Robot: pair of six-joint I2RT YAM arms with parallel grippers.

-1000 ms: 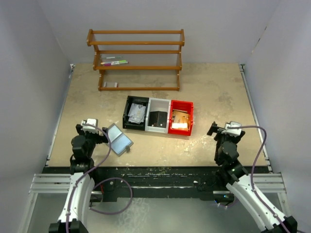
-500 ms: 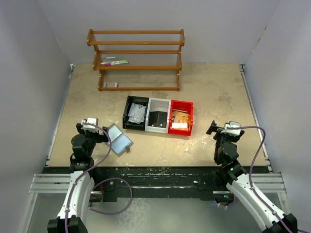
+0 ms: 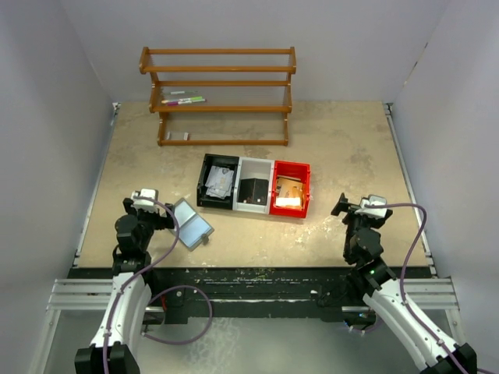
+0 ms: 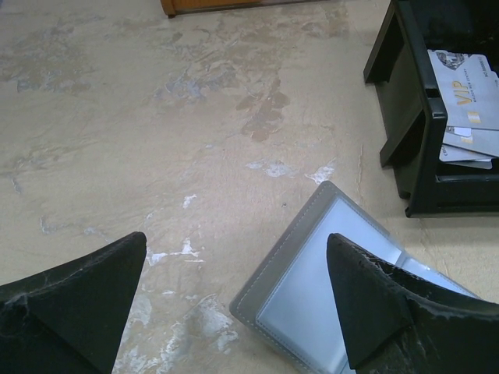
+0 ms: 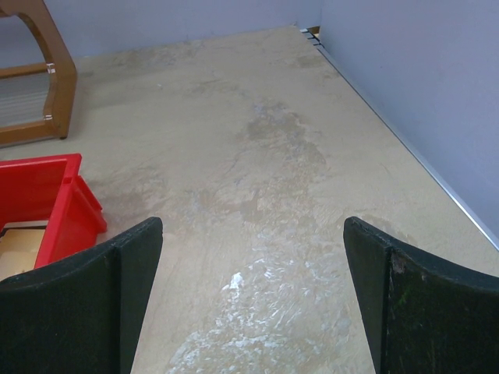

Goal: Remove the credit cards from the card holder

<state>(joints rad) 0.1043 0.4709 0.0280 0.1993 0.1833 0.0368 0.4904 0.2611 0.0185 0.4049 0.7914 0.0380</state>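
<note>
Near the left arm, the card holder [image 3: 191, 224] lies open and flat on the tabletop [image 3: 351, 148], so its clear pockets face up within reach. Whether any pocket holds a card I cannot tell. The left gripper [image 4: 234, 245] hovers low over the holder's near edge. Its jaws are spread wide and hold nothing, which looks like a stance for coming down on the case.

Silver cards [image 4: 464, 101] lie loose in the black bin [image 3: 217, 181], which stands just beyond the holder. That bin's wall leaves little room on the far side, and the thin case offers little edge to pinch.

A white bin [image 3: 253, 187] and a red bin [image 3: 290, 189] adjoin the black one. The right gripper [image 5: 251, 226] is well apart over bare tabletop, also wide open and empty. A shelf [image 3: 218, 93] with markers [image 3: 183, 100] stands far back, out of the way.
</note>
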